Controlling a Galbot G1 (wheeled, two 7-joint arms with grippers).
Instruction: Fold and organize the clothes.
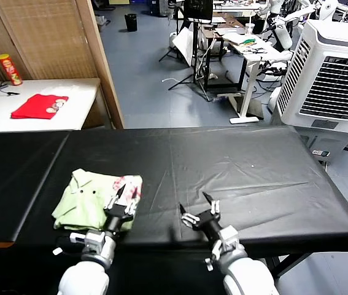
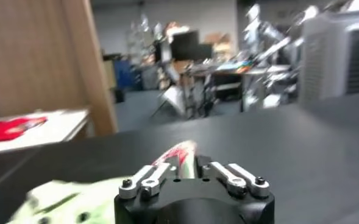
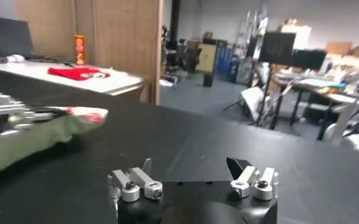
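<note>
The clothes are one pale green T-shirt [image 1: 85, 200], folded into a compact bundle on the near left of the black table [image 1: 241, 166]. Its red-pink print faces up at the right edge. My left gripper [image 1: 127, 192] is at that right edge. In the left wrist view the printed fold [image 2: 178, 153] runs between the fingers of the left gripper [image 2: 188, 165], which stand a little apart, open. My right gripper [image 1: 193, 204] hovers open and empty over bare table to the right of the shirt. In the right wrist view the shirt [image 3: 33, 131] lies off to one side of the right gripper [image 3: 191, 164].
A bright red cloth [image 1: 38, 106] and a red snack can [image 1: 9, 69] sit on a white side table at the back left, beside a wooden screen [image 1: 51, 37]. A white air cooler [image 1: 333, 80] stands at the back right.
</note>
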